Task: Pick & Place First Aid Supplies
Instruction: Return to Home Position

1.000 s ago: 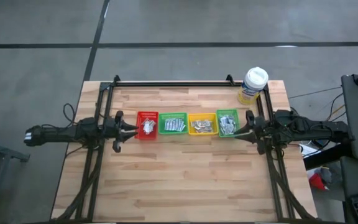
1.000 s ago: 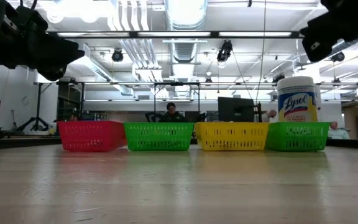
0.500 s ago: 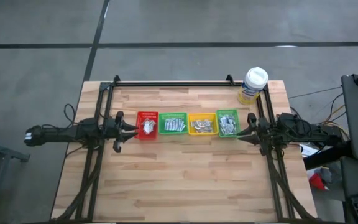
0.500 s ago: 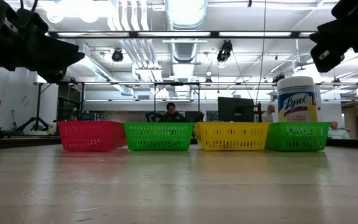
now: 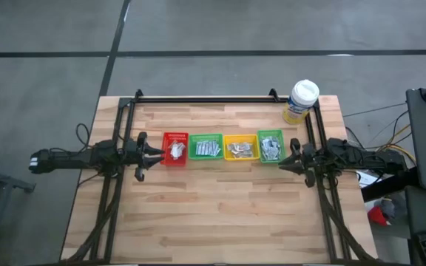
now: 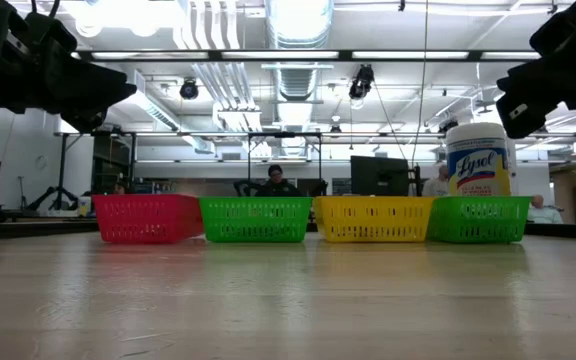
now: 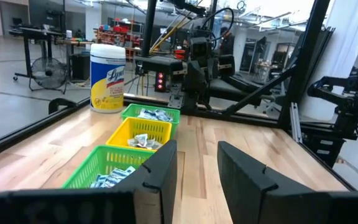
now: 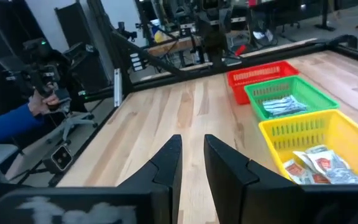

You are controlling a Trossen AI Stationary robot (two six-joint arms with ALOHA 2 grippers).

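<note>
The pale butcher-block wooden table (image 5: 220,214) carries everything. The dark left arm (image 5: 80,157) and dark right arm (image 5: 353,154) reach in high from opposite sides and face each other across it. The white-lidded yellow wipes tub (image 6: 478,160) stands toward the back, on the right arm's side.

Four small slatted plastic bins sit wall to wall in one straight row between the arms: the red bin (image 6: 146,218), the left green bin (image 6: 256,218), the yellow bin (image 6: 373,218) and the right green bin (image 6: 478,218). The first aid supplies (image 8: 316,165), tiny flat sachets, lie heaped inside these bins. I see none loose on the wood.

The row's long axis runs from one gripper to the other. The left gripper (image 5: 154,154) hangs just beside the red end, the right gripper (image 5: 288,157) just beside the green end, so each is nearest its own end bin. Both point slightly to the front of the row, not into it. The sachets therefore lie ahead and off to one side of each pair of jaws, below finger level.

The left jaws stand parted and empty. The right jaws show a narrower gap, also empty.

Sorting looks finished. Retreating means drawing each arm outward along that axis, away from the bin walls.
</note>
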